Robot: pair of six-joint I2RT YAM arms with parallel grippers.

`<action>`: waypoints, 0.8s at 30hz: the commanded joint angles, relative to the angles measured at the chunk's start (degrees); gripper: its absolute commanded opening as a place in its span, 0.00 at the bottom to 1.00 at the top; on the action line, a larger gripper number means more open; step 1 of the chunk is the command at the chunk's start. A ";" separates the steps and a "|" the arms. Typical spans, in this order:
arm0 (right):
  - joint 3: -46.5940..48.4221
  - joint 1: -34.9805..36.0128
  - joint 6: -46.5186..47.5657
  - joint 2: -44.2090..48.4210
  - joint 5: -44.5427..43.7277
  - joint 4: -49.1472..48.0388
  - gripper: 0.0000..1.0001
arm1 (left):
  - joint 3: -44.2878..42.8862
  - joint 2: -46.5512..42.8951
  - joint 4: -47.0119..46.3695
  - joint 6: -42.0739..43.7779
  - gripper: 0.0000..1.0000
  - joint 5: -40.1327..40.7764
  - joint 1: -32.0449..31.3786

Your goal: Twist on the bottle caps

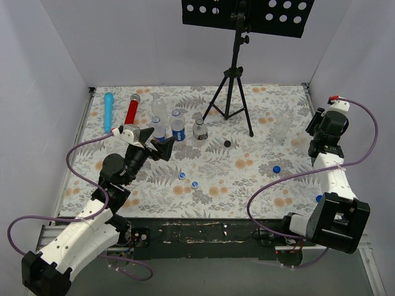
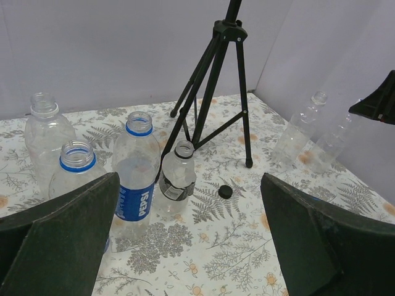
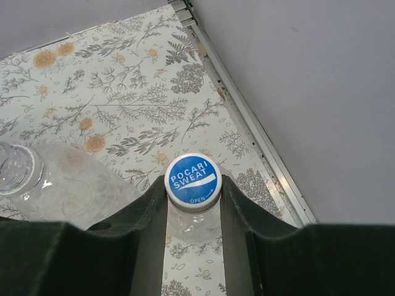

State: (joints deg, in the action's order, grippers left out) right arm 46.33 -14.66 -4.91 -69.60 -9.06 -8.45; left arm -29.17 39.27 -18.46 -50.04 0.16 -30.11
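Observation:
My right gripper point(image 3: 193, 188) is shut on a blue "Pocari Sweat" bottle cap point(image 3: 193, 180) that sits on the neck of a clear bottle point(image 3: 191, 222) near the table's right edge. A second clear bottle point(image 3: 55, 182) stands open just to its left. Seen from above, the right gripper point(image 1: 316, 137) is at the far right. My left gripper point(image 1: 157, 142) hangs open and empty in front of several uncapped bottles, among them a Pepsi bottle point(image 2: 137, 166) and a small one point(image 2: 178, 176). Loose blue caps point(image 1: 182, 175) point(image 1: 195, 184) point(image 1: 276, 168) and a black cap point(image 2: 226, 192) lie on the cloth.
A black tripod point(image 1: 233, 80) stands at the back middle, one leg ending near the black cap. A blue cylinder point(image 1: 108, 111) and a red cylinder point(image 1: 131, 110) lie at the back left. White walls close in the table; a metal rail point(image 3: 259, 132) runs along the right edge.

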 commanded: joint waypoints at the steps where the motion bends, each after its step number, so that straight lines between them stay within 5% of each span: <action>1: 1.22 -0.29 1.30 -1.50 2.02 -0.87 0.21 | -0.45 -0.86 -0.88 1.17 0.98 -0.16 0.23; 9: 3.15 -0.29 2.45 -1.94 2.91 0.89 0.47 | -0.19 -1.03 -1.32 1.26 0.98 -1.90 0.40; 17: 3.07 -0.29 2.18 -1.76 2.47 1.06 0.51 | -0.10 -1.03 -1.32 1.26 0.98 -2.10 0.58; 24: 3.07 -0.29 2.01 -0.45 2.73 0.98 0.64 | -0.10 -1.03 -1.58 1.26 0.98 -2.27 0.66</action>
State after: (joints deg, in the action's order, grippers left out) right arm 47.59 -14.66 -2.96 -71.26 -6.66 -7.35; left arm -29.15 39.13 -18.92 -49.67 -1.54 -29.78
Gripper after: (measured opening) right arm 0.611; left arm 0.981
